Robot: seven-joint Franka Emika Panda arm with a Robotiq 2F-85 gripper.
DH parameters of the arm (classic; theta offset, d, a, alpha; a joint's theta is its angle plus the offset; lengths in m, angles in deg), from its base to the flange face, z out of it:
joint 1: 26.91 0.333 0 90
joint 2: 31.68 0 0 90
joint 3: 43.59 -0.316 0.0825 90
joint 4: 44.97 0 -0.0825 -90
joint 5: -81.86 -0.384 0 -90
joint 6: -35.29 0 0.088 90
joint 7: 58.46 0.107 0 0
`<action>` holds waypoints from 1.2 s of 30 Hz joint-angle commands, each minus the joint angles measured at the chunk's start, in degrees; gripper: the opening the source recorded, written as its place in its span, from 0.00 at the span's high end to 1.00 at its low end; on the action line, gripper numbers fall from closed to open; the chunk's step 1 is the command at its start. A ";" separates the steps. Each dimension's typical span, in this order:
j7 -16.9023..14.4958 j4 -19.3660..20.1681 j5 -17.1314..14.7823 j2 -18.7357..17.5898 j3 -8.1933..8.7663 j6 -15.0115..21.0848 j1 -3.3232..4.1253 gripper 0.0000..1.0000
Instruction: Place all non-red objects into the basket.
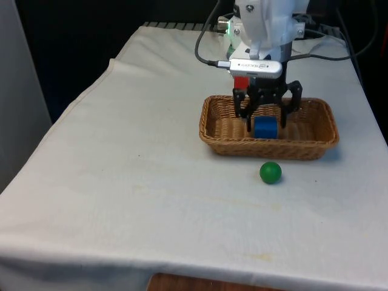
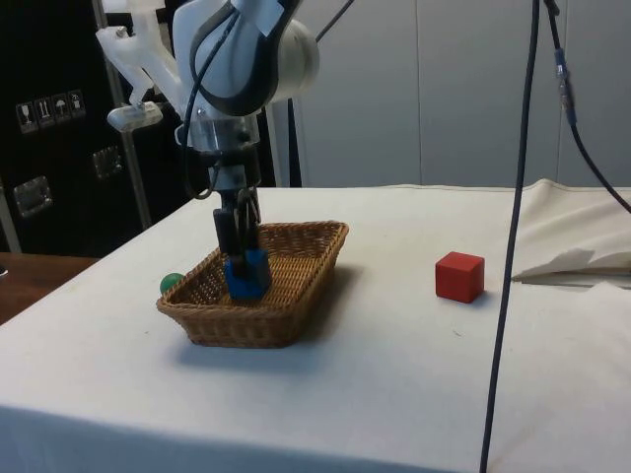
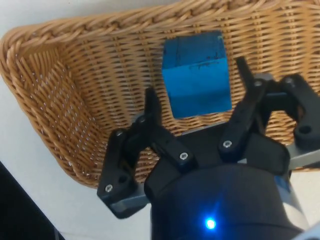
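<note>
A blue cube [image 1: 265, 127] [image 2: 246, 274] [image 3: 197, 75] lies inside the woven basket [image 1: 270, 148] [image 2: 296, 296] [image 3: 75, 85], near the wall that faces the front camera. My gripper [image 1: 265, 118] [image 2: 242, 251] [image 3: 195, 79] reaches down into the basket, open, with one finger [image 3: 152, 112] on each side of the cube and a gap to it. On the cloth just outside the basket, on the front camera's side, rests a green ball [image 1: 270, 172] [image 2: 172, 284]. A red cube [image 1: 241, 82] [image 2: 459, 276] sits on the cloth beyond the basket, towards the robot.
White cloth [image 1: 121, 182] covers the table, with wide free room on the front view's left. Cables [image 2: 523, 197] hang down near the red cube in the side view. The cloth is bunched at the far corner [image 2: 582, 256].
</note>
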 commanded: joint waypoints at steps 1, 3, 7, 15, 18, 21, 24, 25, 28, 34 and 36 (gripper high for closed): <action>0.11 -0.34 -0.17 -0.29 -0.11 0.00 0.00 0.45; 0.11 -0.34 -0.17 -0.34 -0.11 0.00 0.00 0.11; 0.00 -0.06 0.00 0.00 0.00 0.00 0.00 0.00; 1.03 -0.40 0.29 1.32 0.46 -1.49 0.11 0.00; 1.55 -0.52 0.40 2.01 0.63 -2.23 0.17 0.00; 2.23 -0.57 0.57 3.09 0.80 -3.32 0.17 0.00; 2.29 -0.69 0.29 3.90 0.63 -4.01 -0.11 0.00; 2.52 -0.69 0.34 4.24 0.69 -4.18 -0.11 0.00; 4.35 -0.86 1.03 5.90 1.09 -5.84 0.23 0.00; 6.19 -1.66 1.38 6.53 0.74 -6.76 0.40 0.00; 7.22 -2.64 1.43 6.19 0.29 -6.99 0.34 0.00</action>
